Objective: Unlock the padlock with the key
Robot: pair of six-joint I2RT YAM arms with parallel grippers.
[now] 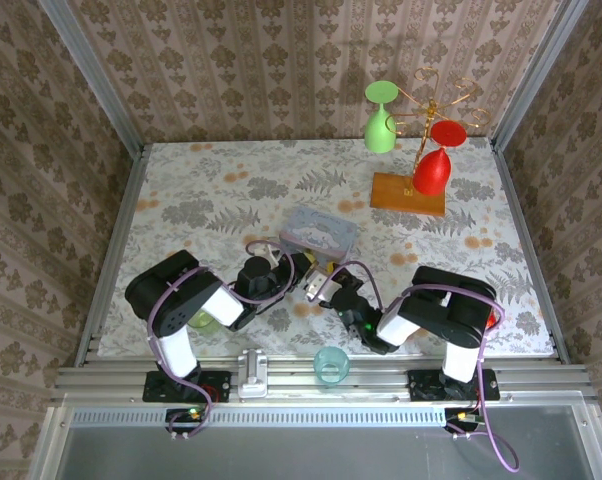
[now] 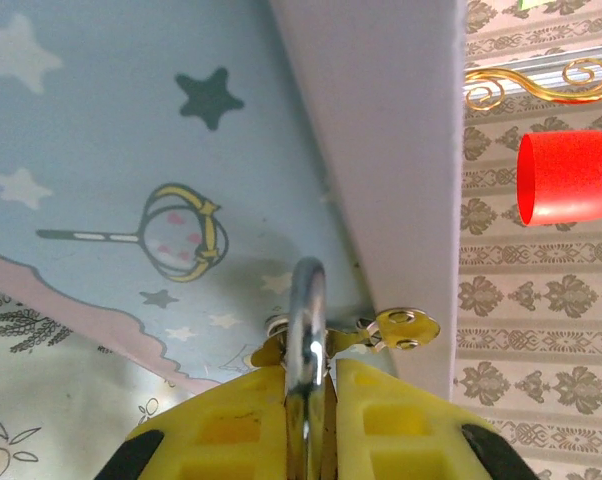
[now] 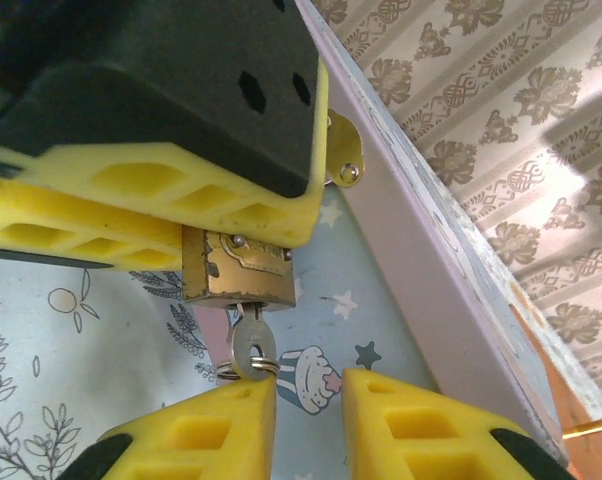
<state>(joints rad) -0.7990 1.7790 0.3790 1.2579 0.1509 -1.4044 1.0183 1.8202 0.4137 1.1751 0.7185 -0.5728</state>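
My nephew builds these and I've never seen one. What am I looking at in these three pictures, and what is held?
This is a robot: a left arm and a right arm, each ending in a two-finger gripper. One picture looks down from above and behind them; the other two come from a camera on each wrist. On the floral cloth stand a pale blue tin box and a rack holding a green cup and a red cup. The left gripper is shut on the brass padlock. The key sits in the padlock's keyhole; the right gripper hovers by it, jaws apart, not gripping it.
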